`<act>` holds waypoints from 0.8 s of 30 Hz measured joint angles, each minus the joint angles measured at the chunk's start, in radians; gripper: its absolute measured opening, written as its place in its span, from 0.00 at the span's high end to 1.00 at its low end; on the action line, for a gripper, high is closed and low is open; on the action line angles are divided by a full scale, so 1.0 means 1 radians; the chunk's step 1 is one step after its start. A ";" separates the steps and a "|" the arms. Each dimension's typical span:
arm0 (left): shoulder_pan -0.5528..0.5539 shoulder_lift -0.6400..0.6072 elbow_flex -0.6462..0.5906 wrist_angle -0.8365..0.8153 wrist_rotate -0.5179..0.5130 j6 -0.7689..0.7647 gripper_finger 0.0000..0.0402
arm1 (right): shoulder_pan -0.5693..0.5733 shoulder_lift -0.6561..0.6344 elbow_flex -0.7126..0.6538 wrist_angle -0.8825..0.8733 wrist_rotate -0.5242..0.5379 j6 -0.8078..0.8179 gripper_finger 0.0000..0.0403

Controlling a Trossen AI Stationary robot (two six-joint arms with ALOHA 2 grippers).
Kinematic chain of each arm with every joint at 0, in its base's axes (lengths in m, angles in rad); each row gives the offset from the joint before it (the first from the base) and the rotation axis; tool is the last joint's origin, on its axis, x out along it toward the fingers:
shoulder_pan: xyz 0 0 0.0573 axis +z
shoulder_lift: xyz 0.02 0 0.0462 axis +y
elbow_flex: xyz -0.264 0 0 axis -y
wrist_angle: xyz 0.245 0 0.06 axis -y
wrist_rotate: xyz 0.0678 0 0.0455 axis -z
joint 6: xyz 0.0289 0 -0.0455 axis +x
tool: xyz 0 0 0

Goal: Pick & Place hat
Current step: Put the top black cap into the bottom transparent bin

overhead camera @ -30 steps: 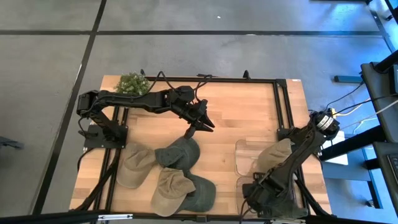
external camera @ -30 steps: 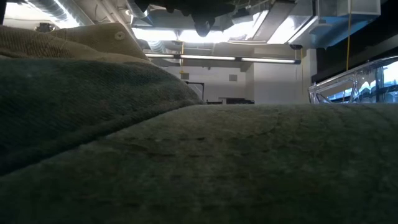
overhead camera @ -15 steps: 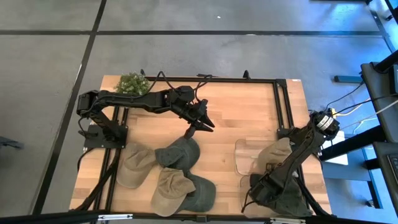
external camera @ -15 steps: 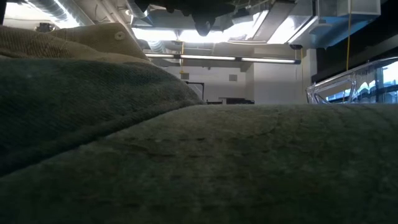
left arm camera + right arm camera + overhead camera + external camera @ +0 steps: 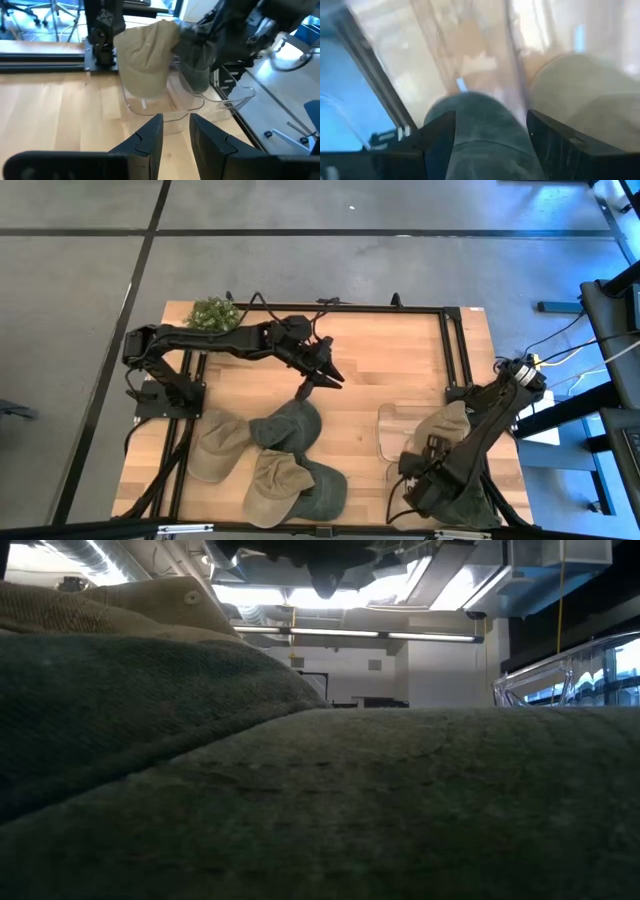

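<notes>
A wooden table is seen from above, with both arms over it. The right gripper is down at the near right corner, and a dark green hat lies below its two open fingers — the crown fills the gap between them in the right wrist view. A tan hat is already seated in the clear plastic holder just beside it; in the left wrist view the tan hat and the dark one are side by side above that clear holder.

The left gripper hangs over the table's middle, above the remaining pile; its fingers are parted by a narrow gap and nothing is held.

Four more hats lie in a loose, overlapping cluster at the near left — two tan, two dark green. In the low view the lens is about half blocked by dark green cloth.

Handling, as judged: the hats are light, soft cloth, easily crushed and inclined to sag or fold. Only the brim is likely to be somewhat stiff. A pinch on the crown's top fabric or at the brim's root is judged the surest hold; a grip on a loose fold may slip.
</notes>
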 joint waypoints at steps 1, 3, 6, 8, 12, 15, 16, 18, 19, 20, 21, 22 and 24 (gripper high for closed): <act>0.004 -0.011 0.000 -0.016 -0.001 -0.007 0.77 | -0.003 -0.001 0.036 -0.030 0.033 0.005 0.39; 0.013 -0.043 0.000 -0.061 -0.007 -0.014 0.77 | -0.014 -0.002 0.100 -0.076 0.098 0.003 0.39; 0.010 -0.103 0.000 -0.149 -0.089 -0.013 0.77 | -0.036 -0.002 0.191 -0.088 0.192 -0.041 0.39; -0.001 -0.146 0.000 -0.218 -0.172 -0.013 0.76 | -0.055 -0.002 0.233 -0.072 0.297 -0.039 0.39; -0.034 -0.228 0.000 -0.362 -0.287 -0.022 0.76 | -0.114 -0.008 0.299 -0.051 0.370 -0.128 0.39; -0.067 -0.283 -0.032 -0.421 -0.286 -0.040 0.76 | -0.173 -0.029 0.296 0.019 0.368 -0.269 0.39; -0.079 -0.299 -0.051 -0.421 -0.286 -0.049 0.76 | -0.195 -0.041 0.283 0.059 0.365 -0.324 0.39; -0.098 -0.335 -0.100 -0.417 -0.293 -0.079 0.77 | -0.241 -0.061 0.259 0.133 0.345 -0.444 0.39; -0.106 -0.354 -0.129 -0.420 -0.310 -0.102 0.77 | -0.269 -0.067 0.250 0.170 0.315 -0.500 0.39; -0.115 -0.371 -0.156 -0.413 -0.334 -0.128 0.77 | -0.297 -0.073 0.240 0.205 0.281 -0.555 0.39; -0.123 -0.389 -0.184 -0.408 -0.366 -0.154 0.77 | -0.326 -0.079 0.227 0.236 0.245 -0.607 0.39; -0.132 -0.409 -0.213 -0.403 -0.397 -0.182 0.77 | -0.357 -0.085 0.213 0.266 0.212 -0.661 0.39; -0.149 -0.451 -0.268 -0.387 -0.455 -0.228 0.77 | -0.415 -0.100 0.184 0.335 0.157 -0.757 0.39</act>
